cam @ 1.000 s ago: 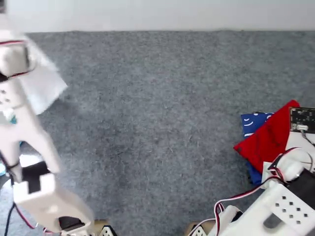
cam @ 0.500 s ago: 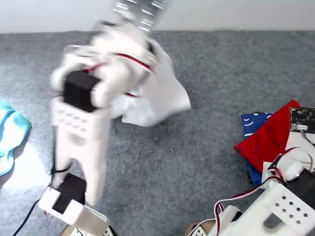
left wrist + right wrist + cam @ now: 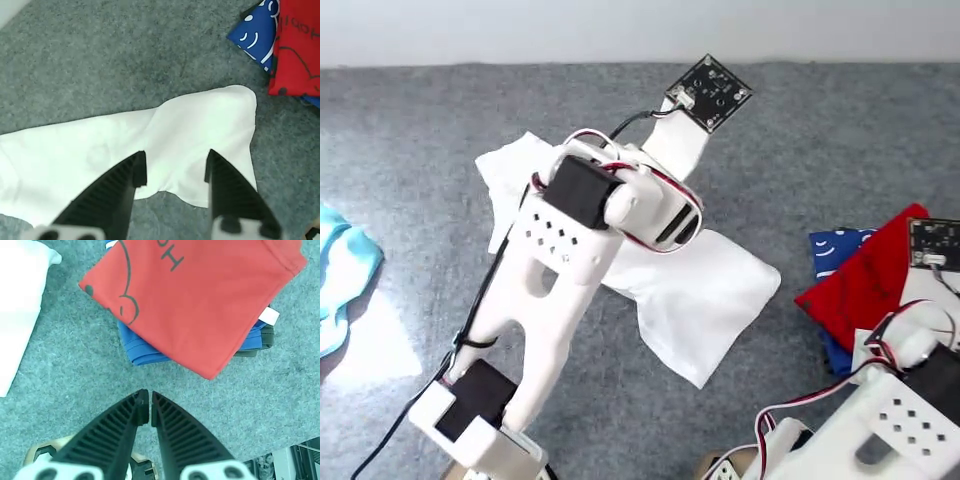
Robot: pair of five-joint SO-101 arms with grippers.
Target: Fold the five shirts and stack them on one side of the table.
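A white shirt (image 3: 710,300) lies crumpled across the middle of the grey table, partly hidden under my left arm (image 3: 570,250). My left gripper (image 3: 175,160) hovers open well above the white shirt (image 3: 165,130), nothing between its fingers. A stack sits at the right edge: a red shirt (image 3: 870,275) on top of a blue shirt (image 3: 835,245). My right gripper (image 3: 150,395) is shut and empty, above bare carpet close to the red shirt (image 3: 195,295), the blue shirt (image 3: 137,347) and a dark one (image 3: 267,337) underneath. A light blue shirt (image 3: 340,280) lies loose at the left edge.
The grey carpeted table (image 3: 430,110) ends at a white wall along the back. My right arm's base (image 3: 890,420) fills the near right corner. Open carpet lies behind the white shirt and to its left.
My left arm swung from the left edge to the middle, carrying the white shirt, which now lies on the table. The light blue shirt came into sight. The right arm stayed still.
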